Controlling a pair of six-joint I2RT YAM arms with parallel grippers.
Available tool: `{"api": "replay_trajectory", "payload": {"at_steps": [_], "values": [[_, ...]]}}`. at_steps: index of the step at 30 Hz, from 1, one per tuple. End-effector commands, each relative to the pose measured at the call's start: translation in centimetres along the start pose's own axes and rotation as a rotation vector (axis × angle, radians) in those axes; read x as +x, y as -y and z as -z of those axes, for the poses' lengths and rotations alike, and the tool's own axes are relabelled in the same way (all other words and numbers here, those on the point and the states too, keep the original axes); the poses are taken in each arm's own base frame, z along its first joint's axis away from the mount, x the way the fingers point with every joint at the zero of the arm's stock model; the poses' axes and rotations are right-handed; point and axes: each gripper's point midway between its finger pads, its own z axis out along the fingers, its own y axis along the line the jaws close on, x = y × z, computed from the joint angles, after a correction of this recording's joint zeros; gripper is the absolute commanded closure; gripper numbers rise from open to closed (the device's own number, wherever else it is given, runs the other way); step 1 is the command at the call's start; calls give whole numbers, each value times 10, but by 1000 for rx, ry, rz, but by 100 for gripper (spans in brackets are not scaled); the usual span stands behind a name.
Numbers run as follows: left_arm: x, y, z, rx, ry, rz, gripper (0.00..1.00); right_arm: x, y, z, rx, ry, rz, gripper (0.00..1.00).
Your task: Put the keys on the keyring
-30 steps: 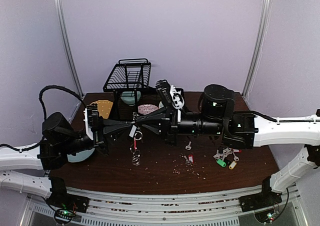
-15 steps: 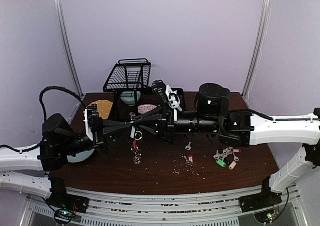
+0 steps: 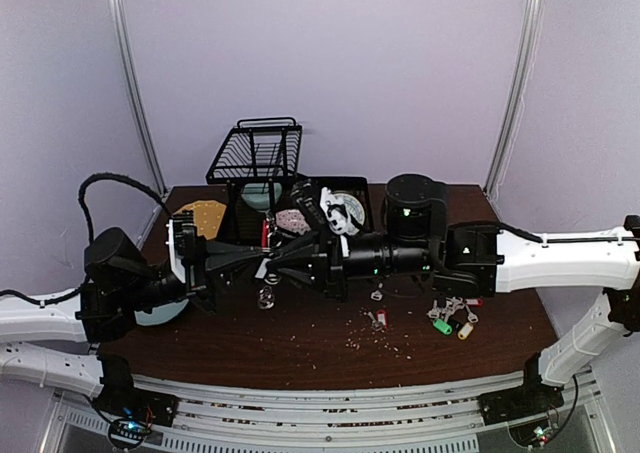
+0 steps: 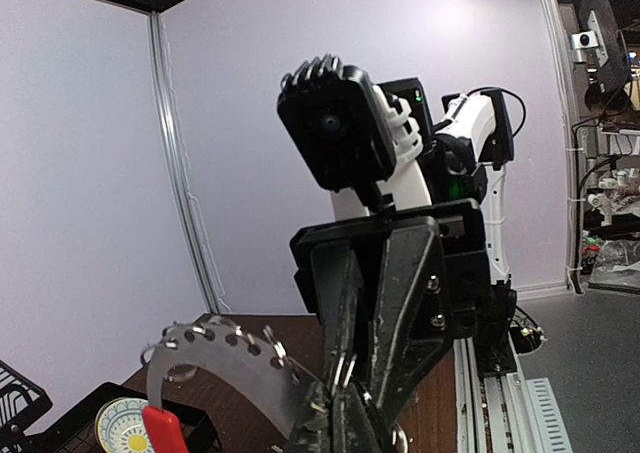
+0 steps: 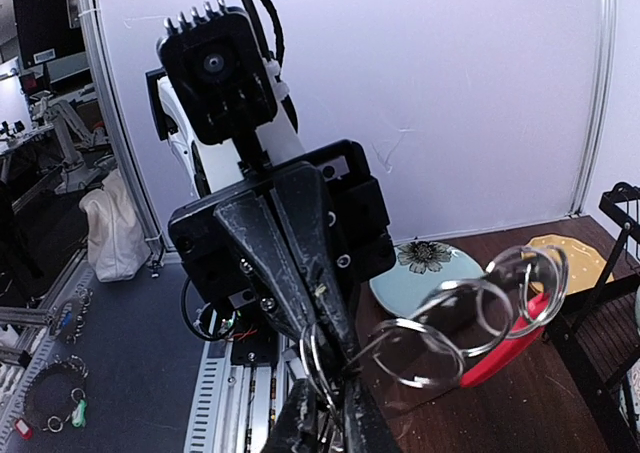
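Observation:
Both grippers meet tip to tip above the table's middle. My left gripper point(image 3: 261, 263) point(image 4: 345, 425) is shut on the edge of the keyring point(image 3: 265, 231), whose grey arc point(image 4: 232, 373) and red arc point(image 5: 500, 351) rise beside the fingers. A few of its split rings point(image 3: 265, 297) dangle below. My right gripper point(image 3: 276, 263) point(image 5: 335, 425) faces the left one, its fingers pinched on one silver split ring point(image 5: 328, 368) of the keyring. A cluster of keys point(image 3: 450, 318) with coloured tags lies on the table at the right. One red-tagged key point(image 3: 379, 319) and one bare key point(image 3: 377, 293) lie nearer the middle.
A black wire basket point(image 3: 258, 153) stands at the back. Near it are a floral plate point(image 3: 345, 209), a pink dish point(image 3: 293, 218) and a tan round mat point(image 3: 205, 214). A pale blue plate point(image 3: 163, 315) lies under the left arm. Crumbs point(image 3: 372, 341) dot the table front.
The keyring has swung up: its red arc hung below the fingertips before and now stands above them. The dangling rings have risen. The right arm has pushed left and turned.

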Motion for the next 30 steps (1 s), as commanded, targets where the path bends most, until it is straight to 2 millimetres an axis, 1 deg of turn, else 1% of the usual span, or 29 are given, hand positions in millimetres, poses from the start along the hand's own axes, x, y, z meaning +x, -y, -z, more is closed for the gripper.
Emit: {"api": "replay_trajectory", "payload": {"at_steps": [1, 3, 4, 6, 7, 8, 11, 15, 17, 19, 21, 23, 26, 30], "values": [[-23, 4, -1, 25, 85, -24, 100, -16, -7, 8, -16, 30, 34, 95], [-21, 4, -1, 30, 78, -22, 100, -18, -9, 9, -25, 33, 40, 98], [-20, 5, -2, 32, 76, -21, 100, -18, -9, 9, -24, 30, 42, 95], [-20, 4, -1, 27, 74, -17, 100, -18, -9, 12, -18, 19, 47, 75], [-21, 3, -1, 21, 77, -17, 100, -18, -10, 14, -19, 12, 53, 70], [-23, 1, 0, 12, 81, -19, 100, -18, -10, 16, -16, 10, 59, 67], [-23, 0, 0, 5, 80, -20, 100, -27, -10, 30, 9, 24, 85, 64], [-20, 0, -1, 7, 70, -18, 100, -41, -6, 50, 66, 51, 110, 63], [-19, 0, -1, 4, 65, -21, 100, -44, -1, 57, 105, 51, 119, 64], [-18, -1, -1, -1, 62, -25, 100, -45, 2, 58, 126, 50, 122, 70], [-19, -1, -2, -2, 62, -27, 100, -48, 1, 53, 111, 53, 121, 77], [-18, -1, -2, -3, 60, -27, 100, -49, -1, 44, 92, 41, 117, 81], [-18, -2, -1, -6, 59, -29, 100, -50, -2, 33, 70, 34, 125, 84], [-19, -3, -1, -11, 63, -32, 100, -44, -5, 20, 26, 6, 128, 86]]}}
